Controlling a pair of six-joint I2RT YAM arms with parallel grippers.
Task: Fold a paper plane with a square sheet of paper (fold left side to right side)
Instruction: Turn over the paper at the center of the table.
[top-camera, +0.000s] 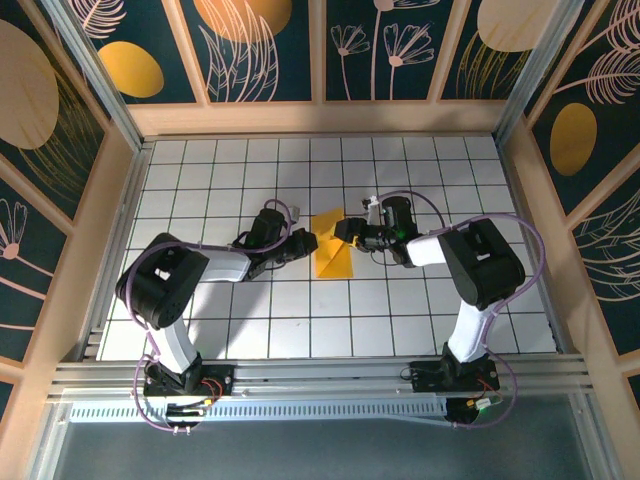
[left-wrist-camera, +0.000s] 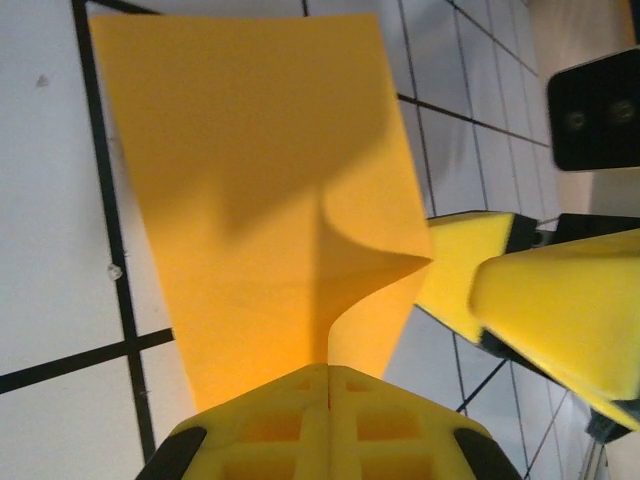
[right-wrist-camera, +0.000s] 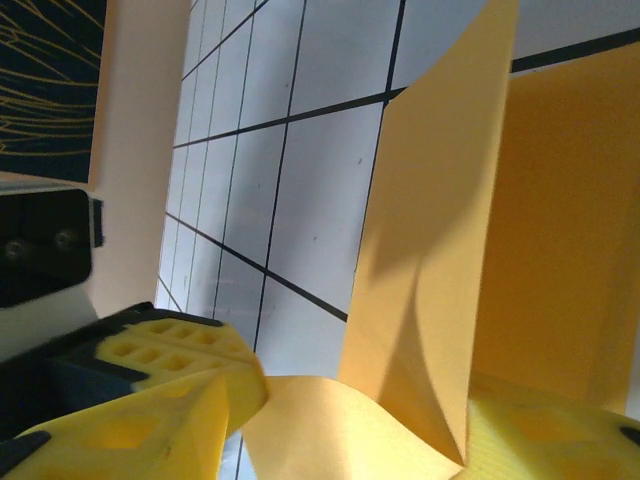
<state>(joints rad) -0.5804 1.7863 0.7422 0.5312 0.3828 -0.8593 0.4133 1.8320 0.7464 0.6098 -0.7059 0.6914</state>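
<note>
Yellow-orange square sheet of paper (top-camera: 330, 255) on table (top-camera: 250, 320): pinched in closed left gripper (left-wrist-camera: 328, 372); right gripper (top-camera: 347, 232) parted astride lifted edge, seemingly not clamping.

We hold both arms bent inward from our bases, elbows thrown outward and forearms low, so that the two grippers meet almost tip to tip. Our left arm (top-camera: 185, 275) rises from its base, folds at the elbow and stretches rightward to our left gripper (top-camera: 310, 241), whose jaws are pressed flat together on an edge of the square sheet of paper (top-camera: 330, 255). Our right arm (top-camera: 482, 262) mirrors that pose, its forearm running leftward to our right gripper (top-camera: 343, 232). That gripper's jaws stand apart, with the paper rising between them.
</note>
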